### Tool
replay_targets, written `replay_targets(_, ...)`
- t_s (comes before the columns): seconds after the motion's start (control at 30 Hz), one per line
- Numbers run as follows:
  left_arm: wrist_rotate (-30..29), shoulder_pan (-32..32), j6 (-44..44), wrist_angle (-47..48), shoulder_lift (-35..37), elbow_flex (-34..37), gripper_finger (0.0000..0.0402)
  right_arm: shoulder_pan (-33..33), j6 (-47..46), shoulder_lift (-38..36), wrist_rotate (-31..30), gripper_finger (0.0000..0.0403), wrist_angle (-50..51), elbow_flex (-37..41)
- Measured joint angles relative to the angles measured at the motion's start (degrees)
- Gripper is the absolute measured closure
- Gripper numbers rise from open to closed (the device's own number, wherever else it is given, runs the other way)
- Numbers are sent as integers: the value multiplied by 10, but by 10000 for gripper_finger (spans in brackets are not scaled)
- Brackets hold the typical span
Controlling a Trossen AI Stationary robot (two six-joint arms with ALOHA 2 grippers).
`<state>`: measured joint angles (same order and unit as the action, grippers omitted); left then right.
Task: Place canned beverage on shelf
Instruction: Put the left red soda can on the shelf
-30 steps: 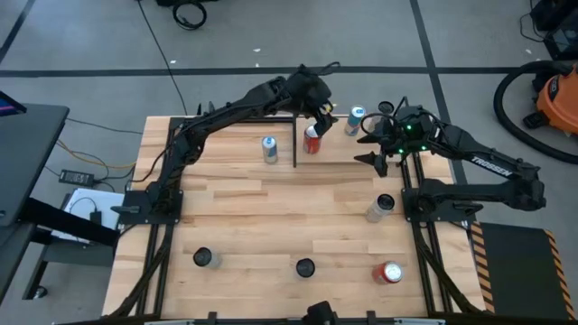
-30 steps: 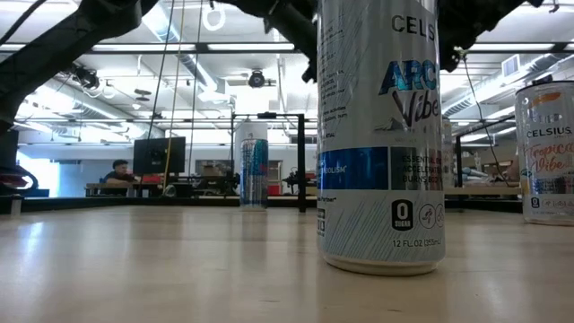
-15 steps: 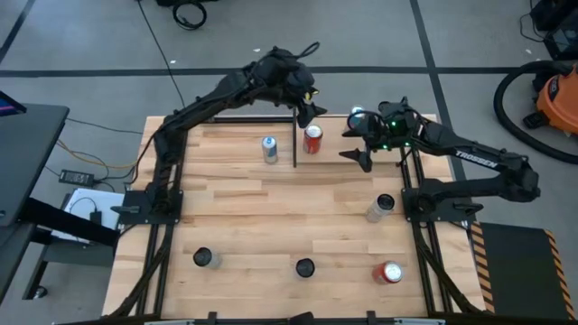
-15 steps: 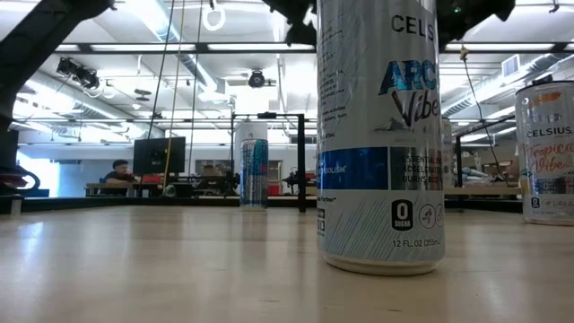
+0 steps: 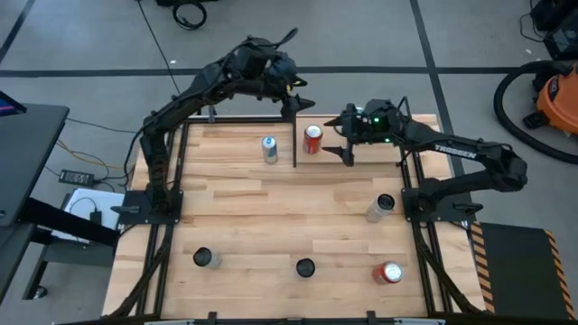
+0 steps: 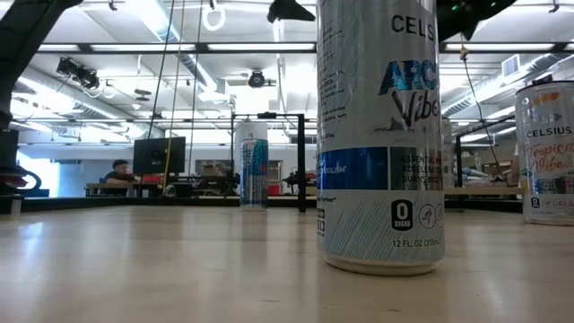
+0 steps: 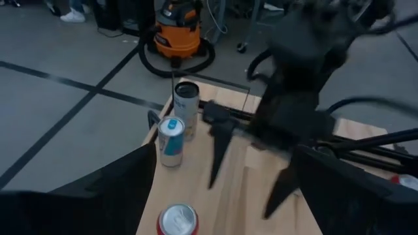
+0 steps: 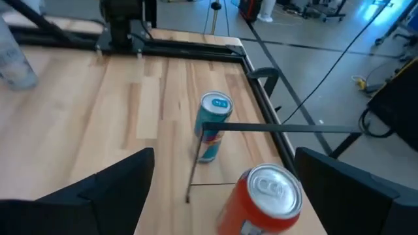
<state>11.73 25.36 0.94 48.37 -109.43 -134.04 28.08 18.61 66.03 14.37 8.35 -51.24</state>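
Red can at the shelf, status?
Both hands open, empty. Right hand beside the red can; left hand raised behind the shelf. Nothing blocking.

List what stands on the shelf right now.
On the shelf stand a red can, a blue-topped can and a black-topped can. All are upright. The right arm covers the last two from above.

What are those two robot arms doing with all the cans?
They are putting drink cans on the shelf at the far end of the table. A red can, a blue-topped can and a black-topped can already stand there. The right gripper hangs open just beside the red can, holding nothing. The left gripper is open too, up beyond the table's far edge. More cans wait on the table.
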Motion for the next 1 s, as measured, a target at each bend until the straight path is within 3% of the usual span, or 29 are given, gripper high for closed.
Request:
replay_targets(0.33, 2, 4, 11, 33, 31, 0, 44, 41, 24, 103, -32, 25, -74, 0)
replay_targets(0.73, 2, 4, 9, 66, 30, 0, 44, 70, -5, 170, -4, 25, -101, 0)
replay_targets(1.0, 2, 4, 8, 68, 30, 0, 44, 69, -19, 181, -28, 30, -111, 0)
